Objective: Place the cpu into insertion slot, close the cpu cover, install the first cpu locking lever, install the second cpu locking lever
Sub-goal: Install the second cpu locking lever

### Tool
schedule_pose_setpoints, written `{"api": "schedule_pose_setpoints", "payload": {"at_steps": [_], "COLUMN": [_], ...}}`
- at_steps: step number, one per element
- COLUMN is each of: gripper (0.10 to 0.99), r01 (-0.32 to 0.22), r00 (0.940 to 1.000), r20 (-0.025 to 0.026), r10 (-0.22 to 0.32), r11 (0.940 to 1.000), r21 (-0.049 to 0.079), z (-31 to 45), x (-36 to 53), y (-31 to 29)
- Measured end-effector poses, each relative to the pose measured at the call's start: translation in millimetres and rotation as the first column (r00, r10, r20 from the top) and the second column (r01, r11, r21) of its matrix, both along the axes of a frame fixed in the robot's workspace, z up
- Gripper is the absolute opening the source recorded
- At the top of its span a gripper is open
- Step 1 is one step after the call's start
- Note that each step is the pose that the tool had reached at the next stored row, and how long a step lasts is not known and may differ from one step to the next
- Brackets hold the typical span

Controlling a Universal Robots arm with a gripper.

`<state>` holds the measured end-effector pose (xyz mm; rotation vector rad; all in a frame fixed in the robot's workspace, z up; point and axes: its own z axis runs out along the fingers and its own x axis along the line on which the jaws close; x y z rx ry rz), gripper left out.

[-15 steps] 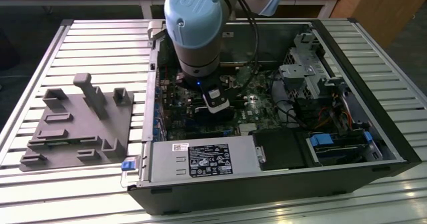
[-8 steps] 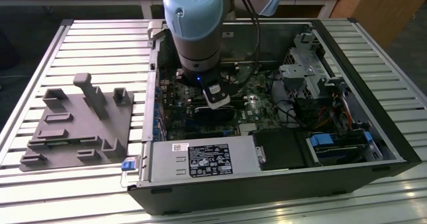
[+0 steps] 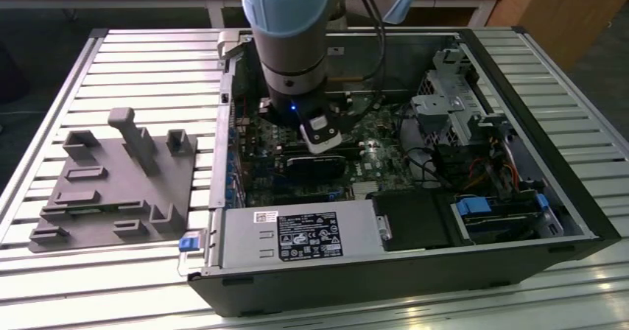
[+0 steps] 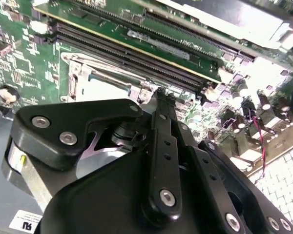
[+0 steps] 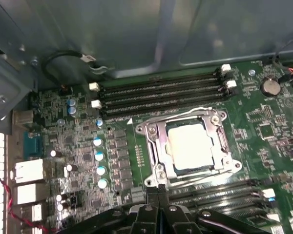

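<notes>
Silvery metal frames the cpu (image 5: 190, 146) in the first wrist view: the chip sits flat in the insertion slot (image 5: 158, 146) on the green motherboard (image 5: 68, 141), and the cpu cover (image 5: 219, 139) lies closed down around its pale top, with a thin wire lever (image 5: 176, 113) running along the side nearest the memory slots (image 5: 161, 92). The gripper (image 5: 158, 191) stands just beside the socket on the side away from those memory slots, its two black fingertips pressed together with no gap and nothing between them; the tips are near the frame's edge, but whether they touch it cannot be told. In the second wrist view the gripper (image 4: 161, 97) shows from behind, its narrow tip pointing at the socket frame (image 4: 83, 78), most of which is hidden by the black body. In the exterior view the arm (image 3: 290, 43) reaches down into the open computer case (image 3: 550, 197), which lies on a slatted table (image 3: 118, 57), with a grey fixture (image 3: 108, 190) well apart at the exterior view's left.
</notes>
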<state>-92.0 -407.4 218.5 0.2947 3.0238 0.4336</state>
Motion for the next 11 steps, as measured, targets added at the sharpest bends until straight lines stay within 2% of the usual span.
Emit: {"api": "schedule_pose_setpoints", "payload": {"at_steps": [5, 11], "gripper": [0.106, 0.106], "r01": [0.006, 0.013], "r00": [1.0000, 0.9999], "r20": [0.0001, 0.0001], "r10": [-0.006, -0.013], "r11": [0.9995, 0.9992], "r21": [-0.030, -0.037], "z": [2.3, 2.3], "x": [4.4, 17.0], "y": [0.1, 0.2]}}
